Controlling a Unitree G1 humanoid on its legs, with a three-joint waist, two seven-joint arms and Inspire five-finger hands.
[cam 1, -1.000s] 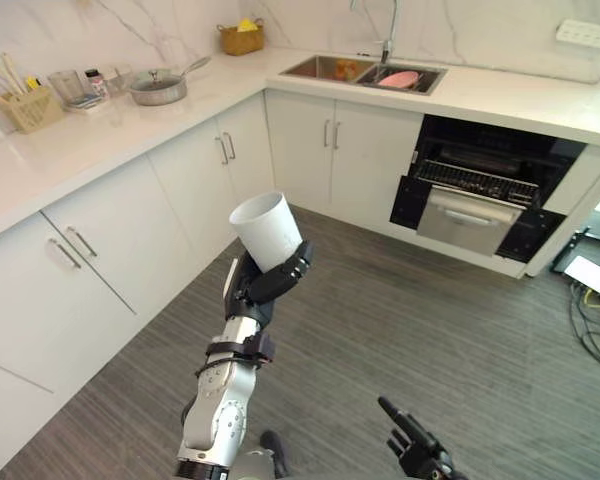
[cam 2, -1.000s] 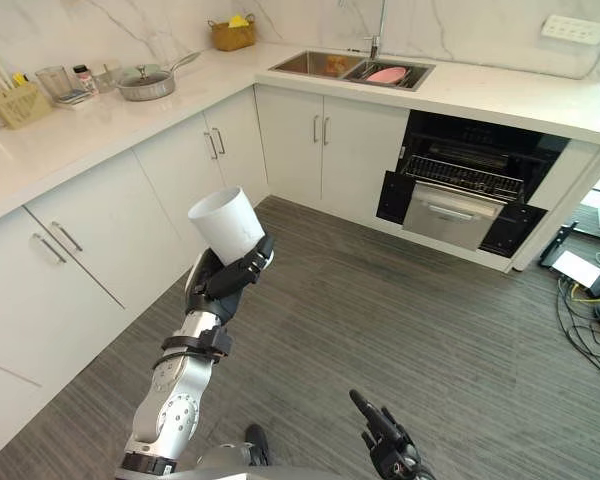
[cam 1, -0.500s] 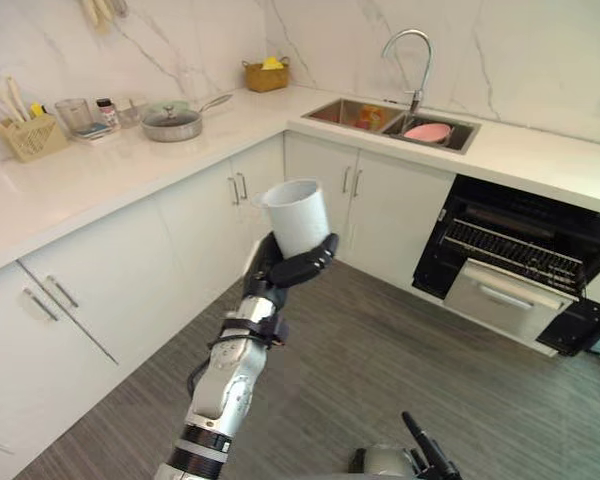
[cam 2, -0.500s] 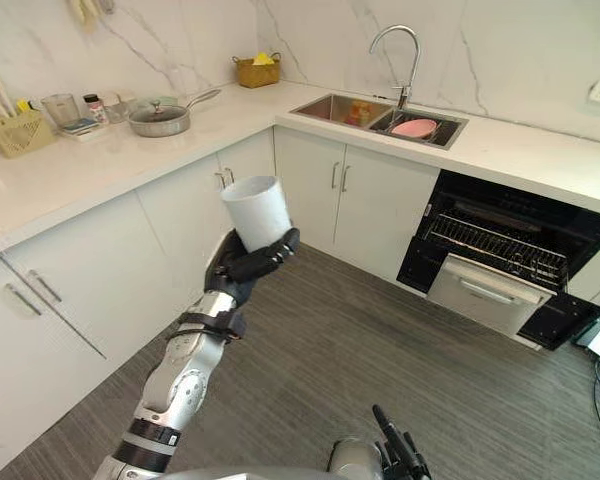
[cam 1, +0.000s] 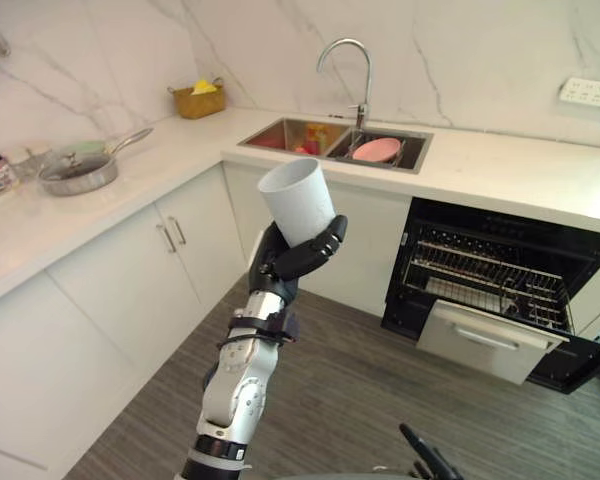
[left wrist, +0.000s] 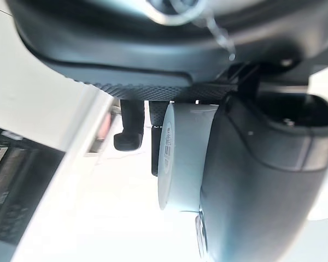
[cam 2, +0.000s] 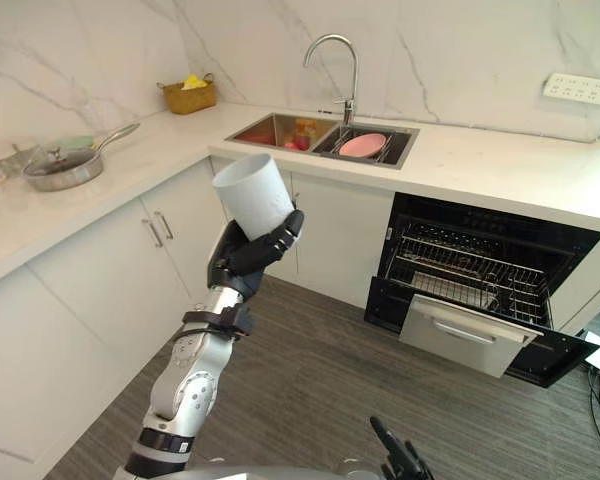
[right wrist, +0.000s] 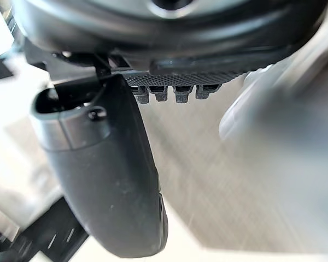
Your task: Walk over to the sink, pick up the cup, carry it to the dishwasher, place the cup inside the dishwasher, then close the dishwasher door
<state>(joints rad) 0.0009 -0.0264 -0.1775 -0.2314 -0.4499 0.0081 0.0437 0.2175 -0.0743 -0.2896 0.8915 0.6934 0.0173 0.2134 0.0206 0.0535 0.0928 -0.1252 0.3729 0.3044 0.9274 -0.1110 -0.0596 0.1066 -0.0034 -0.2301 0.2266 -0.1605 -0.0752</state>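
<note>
White cup in the left eye view: up off the counter, mouth up and slightly tilted, left hand curled round its lower half, in front of the cabinets below the sink. Pink dish lies in the sink's right basin, with the faucet behind. Dishwasher is to the right of the sink with its door open and wire rack visible; the cup is well apart from it. Lidded pan and yellow basket sit on the left counter. Right eye view: same layout, right hand low at the bottom edge over the wood-look floor. Left wrist view: cup clamped between thumb and fingers, base side-on. Right wrist view: right hand's fingers relaxed, holding nothing, floor past them.
</note>
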